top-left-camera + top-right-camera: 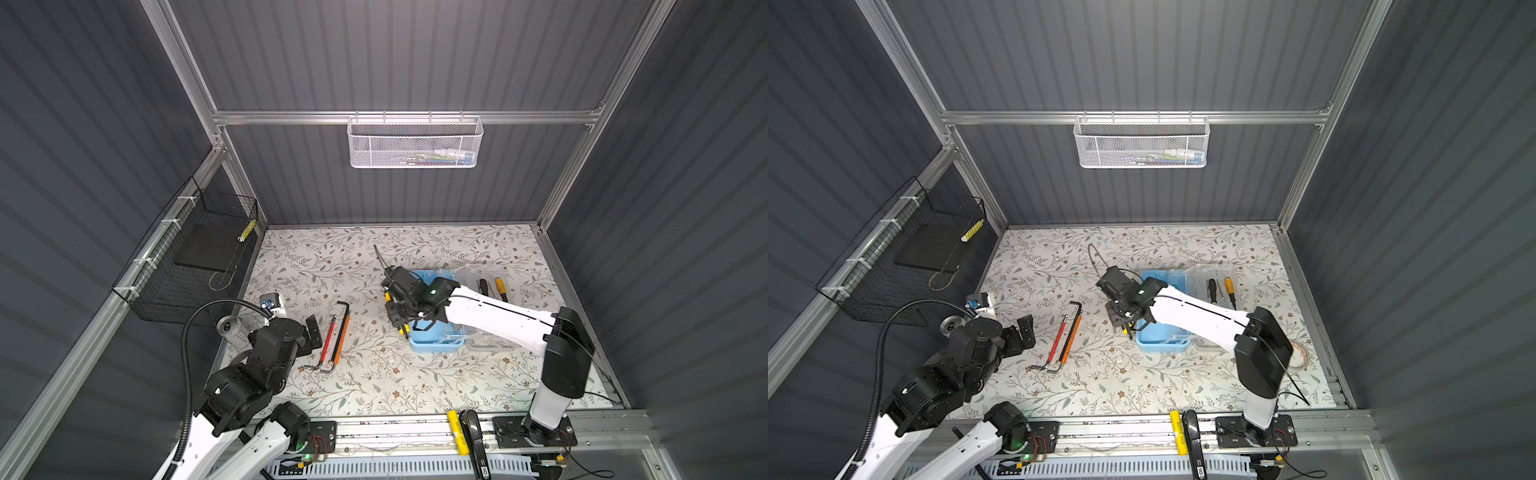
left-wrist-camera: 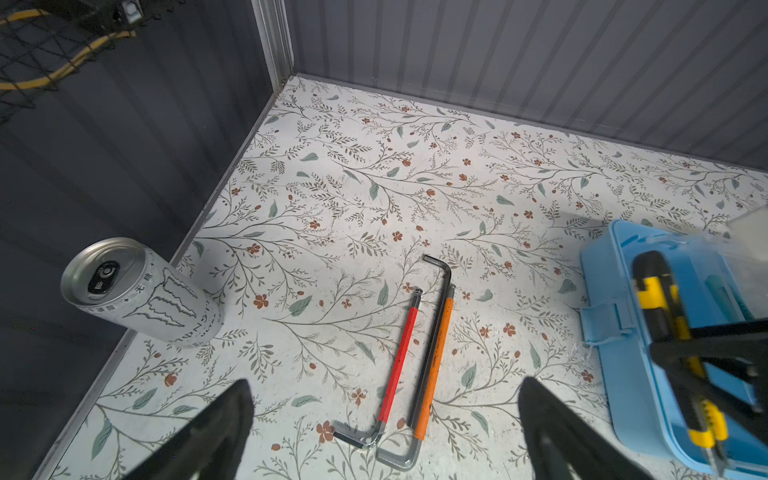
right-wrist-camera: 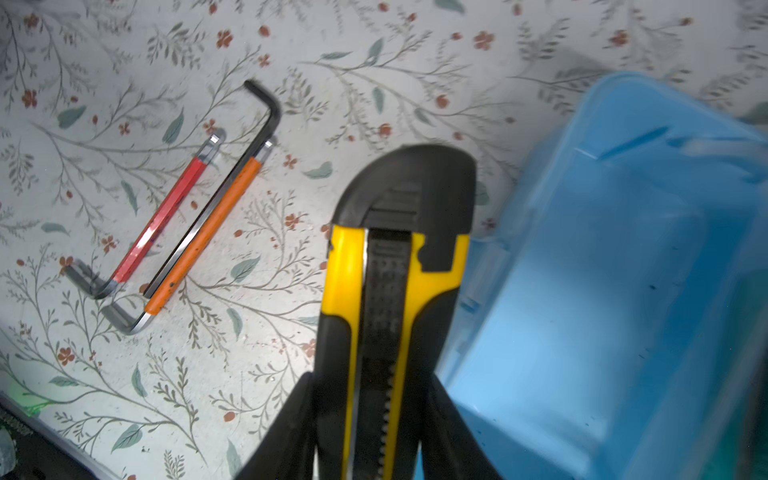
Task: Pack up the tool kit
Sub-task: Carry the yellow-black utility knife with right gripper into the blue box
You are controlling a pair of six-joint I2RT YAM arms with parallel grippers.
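So, in both top views the right gripper point(image 1: 397, 313) is clamped on a yellow-and-black plastic utility knife point(image 1: 387, 296). The small rectangular light-blue plastic box point(image 1: 436, 345) sits right beside those jaws on the floral-patterned table point(image 1: 374, 386). Can't tell if the knife is past the rim yet. The left gripper point(image 1: 309, 338) is spread wide with nothing in it. Three L-shaped steel hex keys point(image 1: 343, 337) (one red-sleeved, one orange-sleeved, one bare black) lie just ahead of its jaws.

Left wrist view: the keys lie flat between the open fingers, with a white aluminium drink can point(image 2: 141, 291) off to one side and the box on the other.

Right wrist view: the jaws pinch the knife across its body by the ribbed slider track, and its rounded black end pokes out past the fingertips.

My guess on handling: the knife is light and stiff. The rubbery black patches give better bite than the smooth yellow shell, so mid-body is the spot. The keys are thin, hard and slick, so grab them across the sleeved shank. The box looks thin-walled and will probably skate if bumped.
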